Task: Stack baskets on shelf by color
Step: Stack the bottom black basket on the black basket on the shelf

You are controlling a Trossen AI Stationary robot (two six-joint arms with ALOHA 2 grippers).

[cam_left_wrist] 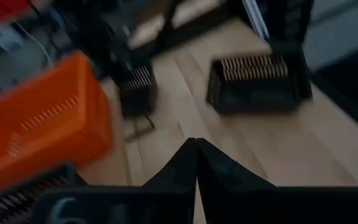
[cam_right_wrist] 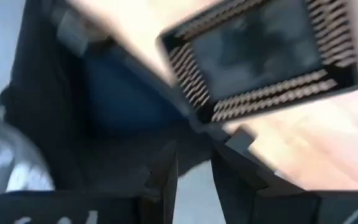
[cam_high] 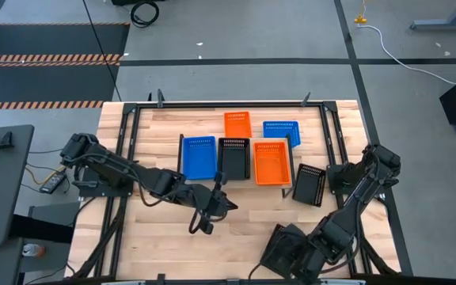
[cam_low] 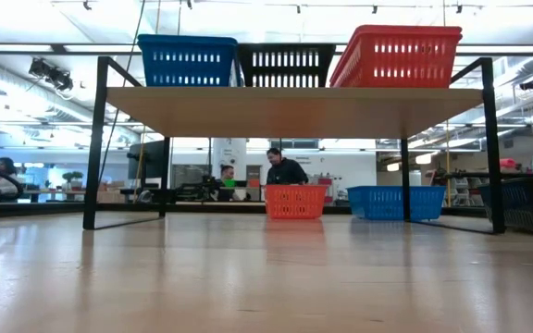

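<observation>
The shelf [cam_high: 286, 184] is standing mid-worktop, carrying three baskets side by side: a blue basket [cam_high: 198, 157], a black basket [cam_high: 233, 157] and an orange basket [cam_high: 271, 161]. That one-colour-per-column layout looks deliberate — each seems to be serving as the base for its colour's stack. The low view is showing the orange one sitting level.

Four more baskets are lying on the worktop [cam_high: 157, 237]. A second orange basket [cam_high: 237, 123] and a second blue basket [cam_high: 282, 131] are sitting behind the shelf, and a loose black basket [cam_high: 309, 184] is resting just beside the shelf's right end, near the right arm, with another black one at the front right of the worktop.

The left tool [cam_high: 204, 222] is hovering in front of the shelf with its fingers pressed together and nothing between them; its wrist view is looking across at the loose black basket. The right tool [cam_right_wrist: 194, 171] is moving near the front right of the worktop, fingers standing a little apart and gripping nothing — its camera is facing the other loose black basket, probably the next one due for stacking.
</observation>
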